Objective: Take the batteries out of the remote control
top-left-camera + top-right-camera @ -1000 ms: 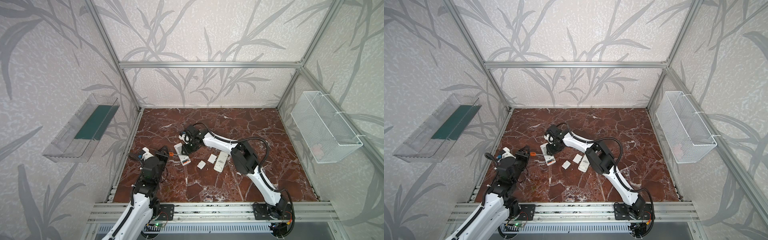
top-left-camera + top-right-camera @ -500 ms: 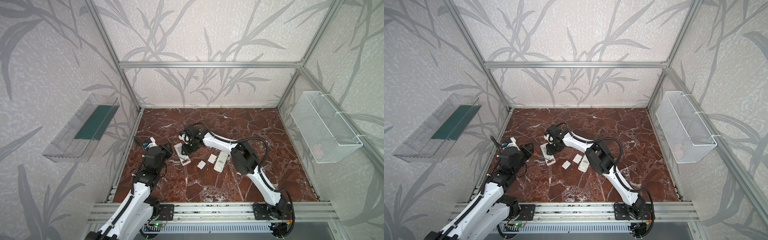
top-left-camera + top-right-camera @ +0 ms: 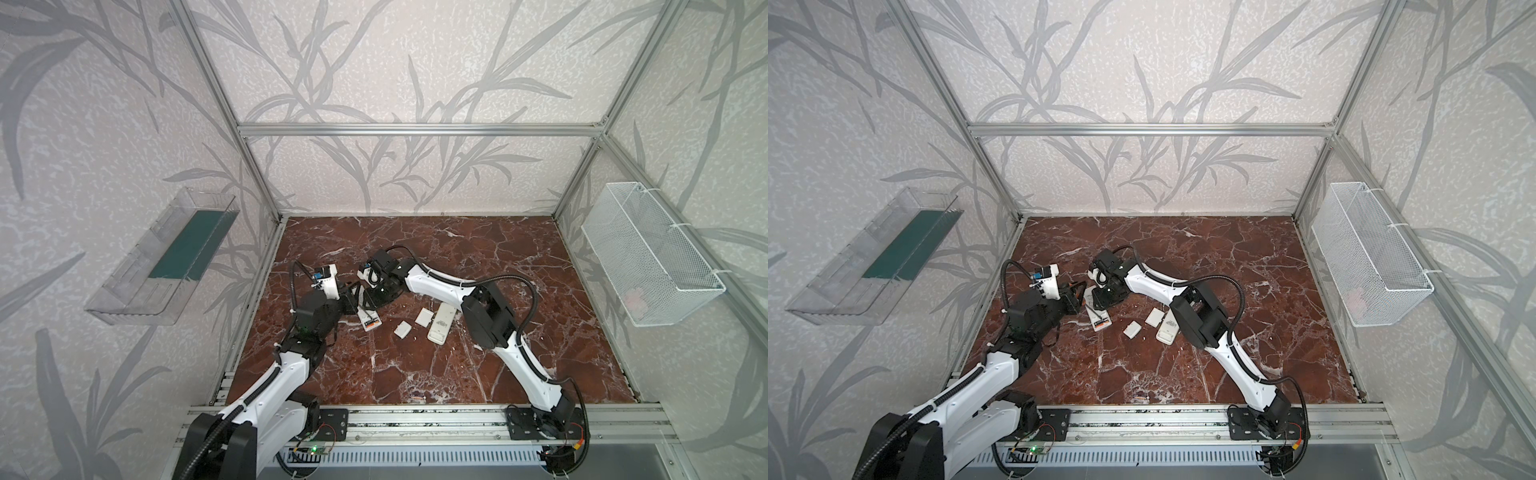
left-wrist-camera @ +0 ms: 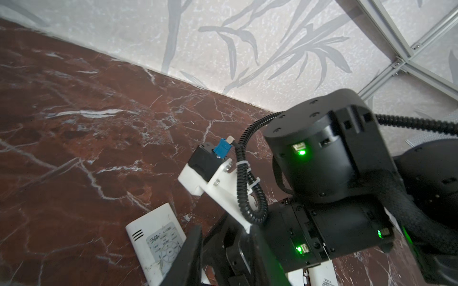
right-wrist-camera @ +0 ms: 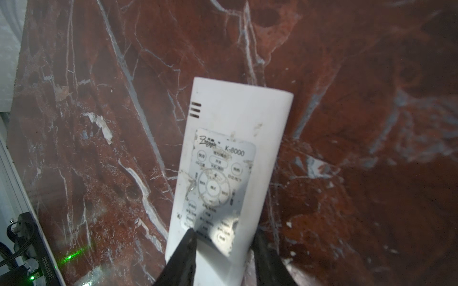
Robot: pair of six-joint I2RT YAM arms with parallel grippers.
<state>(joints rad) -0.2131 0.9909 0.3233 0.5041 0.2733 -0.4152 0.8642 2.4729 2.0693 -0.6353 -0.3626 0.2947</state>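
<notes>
A white remote control (image 5: 238, 148), button face up, lies on the red marble with my right gripper (image 5: 224, 257) part open over it. In both top views my right wrist hides part of it. My left gripper (image 3: 353, 293) sits close beside the right gripper (image 3: 376, 293). Its dark fingers (image 4: 189, 257) stand apart, and only dark parts show between them. Part of the same white remote (image 3: 368, 313) shows just in front of both grippers. At its near end, what looks like an orange battery (image 3: 373, 324) sits next to a dark strip.
A second white remote (image 3: 440, 323) and two small flat white covers (image 3: 402, 330) (image 3: 424, 316) lie to the right on the marble. A wire basket (image 3: 648, 257) hangs on the right wall and a clear shelf (image 3: 166, 257) on the left wall.
My left arm has swung from the front left toward the back, bringing its gripper up beside the right gripper. The right arm and its remote have not moved.
</notes>
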